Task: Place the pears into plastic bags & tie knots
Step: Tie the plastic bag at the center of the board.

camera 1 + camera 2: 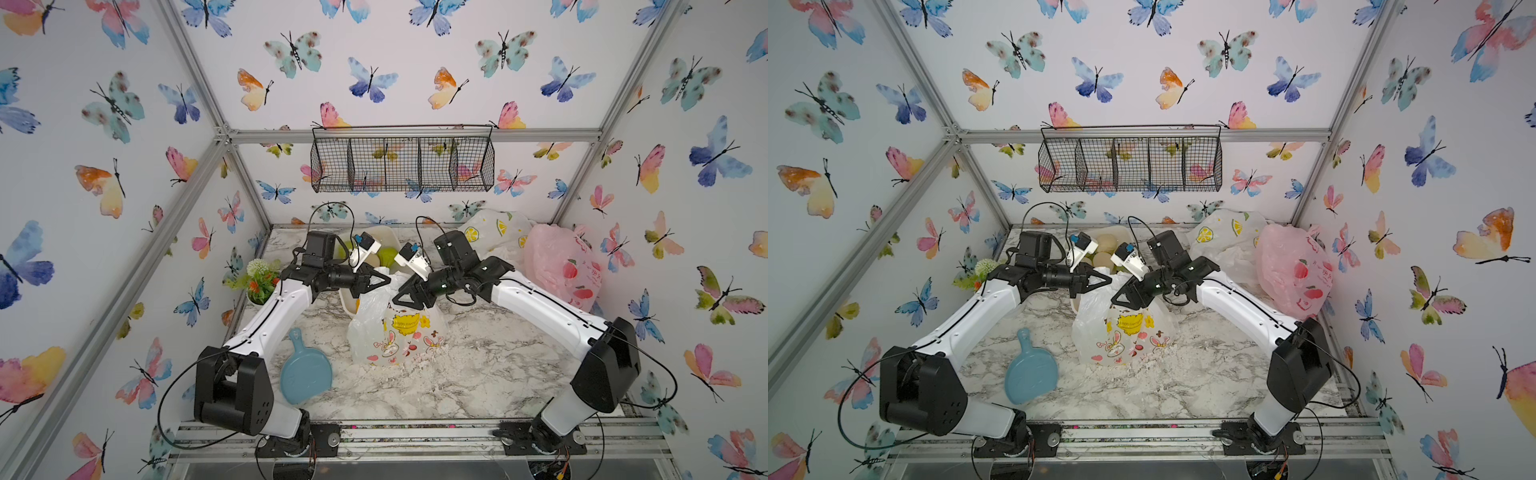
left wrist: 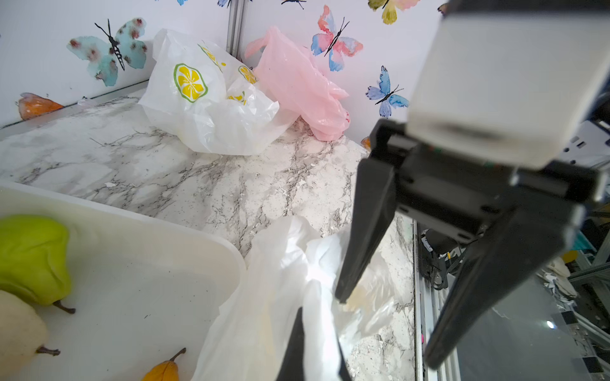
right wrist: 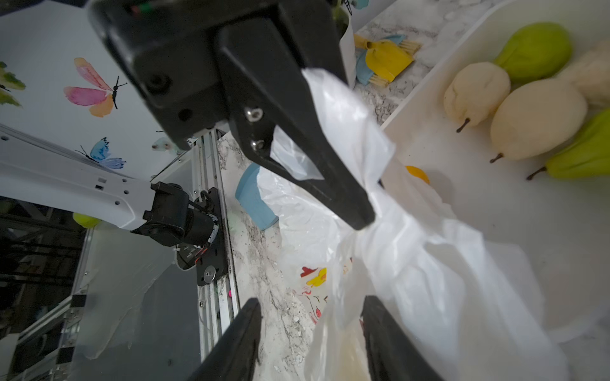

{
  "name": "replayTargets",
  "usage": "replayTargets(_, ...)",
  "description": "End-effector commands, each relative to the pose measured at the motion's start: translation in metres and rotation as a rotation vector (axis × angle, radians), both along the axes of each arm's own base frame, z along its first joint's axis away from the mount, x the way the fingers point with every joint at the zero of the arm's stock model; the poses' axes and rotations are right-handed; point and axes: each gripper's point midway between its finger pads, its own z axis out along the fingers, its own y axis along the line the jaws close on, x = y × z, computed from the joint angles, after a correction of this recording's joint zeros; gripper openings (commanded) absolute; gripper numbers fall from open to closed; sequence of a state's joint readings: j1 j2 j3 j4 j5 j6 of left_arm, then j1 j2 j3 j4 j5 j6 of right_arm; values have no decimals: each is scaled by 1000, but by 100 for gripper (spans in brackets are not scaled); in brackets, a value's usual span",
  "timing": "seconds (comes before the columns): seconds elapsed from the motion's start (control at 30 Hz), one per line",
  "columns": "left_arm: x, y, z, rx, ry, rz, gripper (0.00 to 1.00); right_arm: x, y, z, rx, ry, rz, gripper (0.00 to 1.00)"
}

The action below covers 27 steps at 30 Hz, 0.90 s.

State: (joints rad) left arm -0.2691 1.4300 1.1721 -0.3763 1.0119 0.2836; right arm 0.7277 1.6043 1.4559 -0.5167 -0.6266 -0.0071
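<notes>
The bunny bag (image 1: 390, 336) stands upright in the middle of the worktop (image 1: 478, 365), its far side against the near end of the white tray (image 2: 165, 224). The left pincer (image 3: 359, 219) is clenched on a twisted strip of the bag's upper film and holds it above the bag's mouth. In both top views it reaches in from the left over the top of the bag (image 1: 1117, 336).

The right pincer (image 2: 388, 330) comes in from the right, just beside the left one. Its jaws are spread apart, released, with loose film between them. One fingertip (image 2: 343, 295) touches the plastic.

Loose pears lie in the tray: two green (image 3: 534, 49) (image 3: 584, 155), three cream (image 3: 475, 92) (image 3: 538, 118) and an orange-yellow one (image 3: 417, 173) nearest the bag.

The lemon bag (image 1: 494, 232) and the pink bag (image 1: 561, 270) sit touching each other in the far right corner. I cannot tell whether either is knotted.

A blue board (image 1: 305, 370) lies at the near left, with the potted flowers (image 1: 259, 278) beyond it by the left wall.
</notes>
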Motion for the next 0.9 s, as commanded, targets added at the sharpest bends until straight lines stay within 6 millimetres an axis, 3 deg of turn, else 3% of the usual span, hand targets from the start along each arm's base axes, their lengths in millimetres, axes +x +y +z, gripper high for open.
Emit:
replayTargets(0.0,-6,0,17,6,-113,9,0,15,-28,29,-71,-185,-107,63)
replayTargets(0.1,-5,-2,21,11,-124,18,0,31,-36,21,-181,-239,-144,72)
replayTargets(0.2,-7,-8,22,22,-138,10,0,39,-29,9,-265,-215,-100,77)
replayTargets(0.33,-12,-12,25,36,-169,0,0,48,-15,13,-244,-220,-79,81)
replayTargets(0.63,-12,-13,27,47,-202,-6,1,31,-1,-2,-206,-128,27,77)
replayTargets(0.73,-10,-13,25,52,-198,-2,1,23,4,5,-160,-105,63,78)
replayTargets(0.87,-12,-14,28,44,-200,-11,1,27,3,2,-176,-109,46,77)
